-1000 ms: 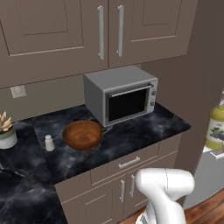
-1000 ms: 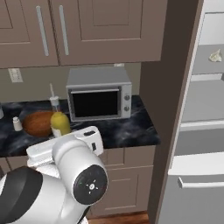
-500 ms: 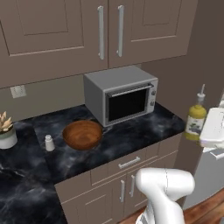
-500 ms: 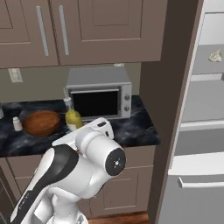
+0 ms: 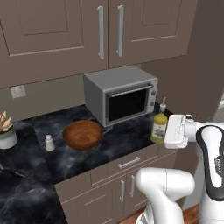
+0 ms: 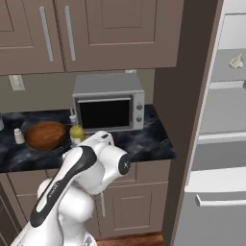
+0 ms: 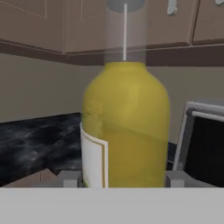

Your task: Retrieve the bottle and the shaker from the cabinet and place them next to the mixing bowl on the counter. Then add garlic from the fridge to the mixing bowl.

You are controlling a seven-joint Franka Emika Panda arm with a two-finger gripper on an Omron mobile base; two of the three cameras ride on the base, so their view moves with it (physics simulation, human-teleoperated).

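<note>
Gripper clamped on the upright yellow bottle, held above the black marble counter in front of the grey microwave, wooden mixing bowl and white shaker sat further left, cabinet doors shut.

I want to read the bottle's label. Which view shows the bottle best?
The hand view: the bottle looms close between the fingertips, label edge visible. The left base view shows it small; in the right base view the arm partly hides it.

A grey microwave stands by a tall fridge under taupe wall.
</note>
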